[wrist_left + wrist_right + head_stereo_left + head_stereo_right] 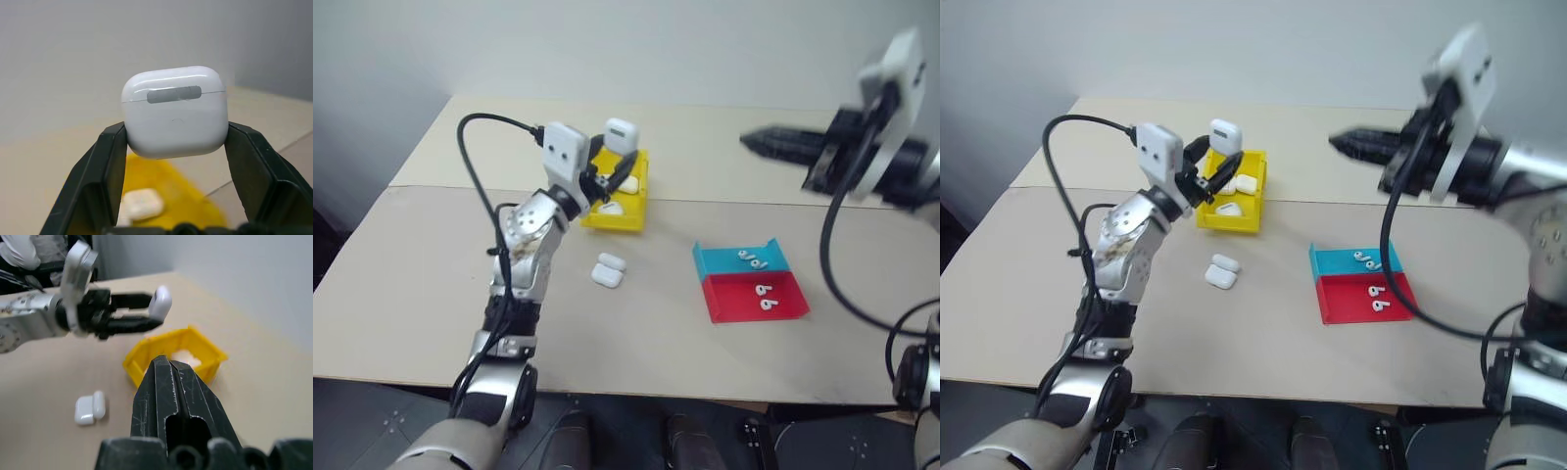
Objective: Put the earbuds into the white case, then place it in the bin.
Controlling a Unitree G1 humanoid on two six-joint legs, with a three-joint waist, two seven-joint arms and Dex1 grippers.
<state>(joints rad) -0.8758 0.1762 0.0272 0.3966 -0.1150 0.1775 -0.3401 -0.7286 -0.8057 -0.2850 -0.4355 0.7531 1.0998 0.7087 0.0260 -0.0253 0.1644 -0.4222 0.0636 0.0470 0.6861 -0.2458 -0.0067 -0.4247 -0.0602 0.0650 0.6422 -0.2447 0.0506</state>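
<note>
Left jaws pinching glossy rounded white case [174, 111]

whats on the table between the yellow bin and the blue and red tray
Only bare table; the left eye view shows nothing between the yellow bin and the tray. The open case lies nearer the robot, off that stretch.

Left hand [146, 311] holds white case [161, 302] above yellow bin [146, 357].

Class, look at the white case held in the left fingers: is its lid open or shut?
Shut. The white case shows only a thin seam between lid and body, held in the left gripper.
</note>
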